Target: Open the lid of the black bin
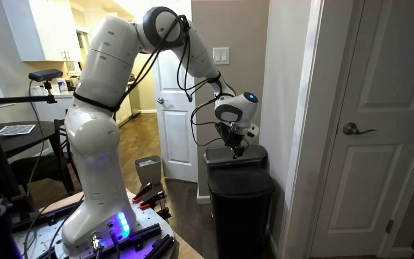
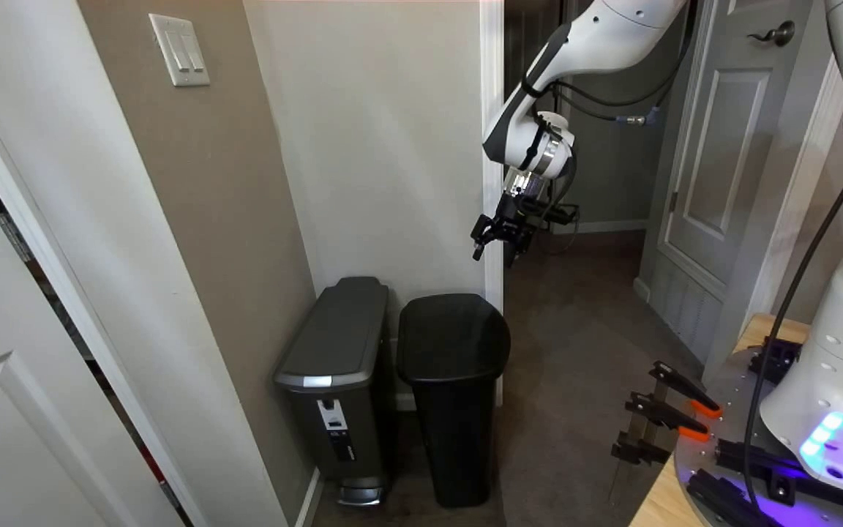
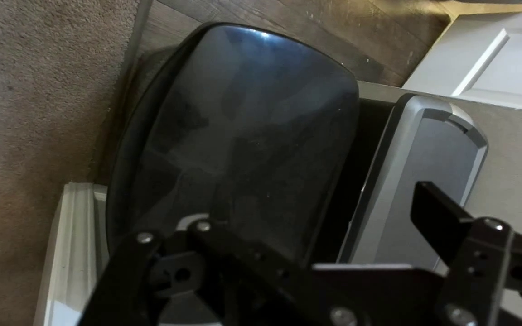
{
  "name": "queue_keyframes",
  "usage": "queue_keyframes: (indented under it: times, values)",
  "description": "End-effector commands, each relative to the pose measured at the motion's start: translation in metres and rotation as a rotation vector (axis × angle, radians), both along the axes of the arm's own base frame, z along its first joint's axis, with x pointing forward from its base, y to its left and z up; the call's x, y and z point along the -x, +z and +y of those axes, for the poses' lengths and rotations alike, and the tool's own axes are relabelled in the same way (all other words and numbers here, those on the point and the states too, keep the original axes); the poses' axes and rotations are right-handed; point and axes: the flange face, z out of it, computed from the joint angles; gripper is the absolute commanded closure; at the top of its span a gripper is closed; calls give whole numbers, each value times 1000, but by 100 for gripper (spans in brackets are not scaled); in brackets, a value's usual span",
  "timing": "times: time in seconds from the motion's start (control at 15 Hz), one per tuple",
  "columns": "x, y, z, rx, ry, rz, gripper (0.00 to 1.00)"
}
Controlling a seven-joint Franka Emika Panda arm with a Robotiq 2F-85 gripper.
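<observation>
Black and angular, the end effector (image 2: 495, 255) hangs from the white robot arm (image 2: 615, 40), its fingers (image 3: 437, 206) spread apart and tipped downward. Reading the room left to right, I see a white panelled door (image 2: 26, 417) first, then a tan wall (image 2: 209, 183) with a white double light-switch plate (image 2: 179, 50) high on it. Lower down and further right stands a dark grey rectangular bin (image 2: 330, 432) with a silver pedal (image 2: 360, 496) at its foot. Just beside it, across a dark gap, is the tall black smooth-sided plastic bin (image 2: 458, 446), upright on the dark floor (image 2: 410, 498). Its glossy black plastic lid (image 2: 454, 337), a rounded rectangle, lies flat across the top, lower than the fingers and apart from them; in the wrist view it shows a bright glint along one edge. Farther right, black clamps (image 2: 659, 411) with orange tips stick out at the edge of the light wooden table (image 2: 667, 505), and above that sits the arm's white base (image 2: 827, 399), lit blue, on a round grey plate (image 2: 694, 460). Behind, another white door (image 2: 732, 168) carries a metal lever handle (image 2: 773, 34).
</observation>
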Motion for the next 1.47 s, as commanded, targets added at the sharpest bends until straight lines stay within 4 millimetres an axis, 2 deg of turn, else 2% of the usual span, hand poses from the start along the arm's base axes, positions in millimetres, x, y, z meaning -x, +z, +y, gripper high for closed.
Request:
queue_keyframes:
  times: [0.0,0.4,0.47,0.87,1.13,1.4]
  values:
    - [-1,0,0,0,1,0,0]
    - [-2,1,3,-2,5,-2,0]
    - [-1,-5,2,-9,7,5,0]
    - [-34,-72,-12,-137,-23,35,0]
    - [-53,-118,-40,-194,-95,50,0]
    - [-63,-160,-68,-264,-163,55,0]
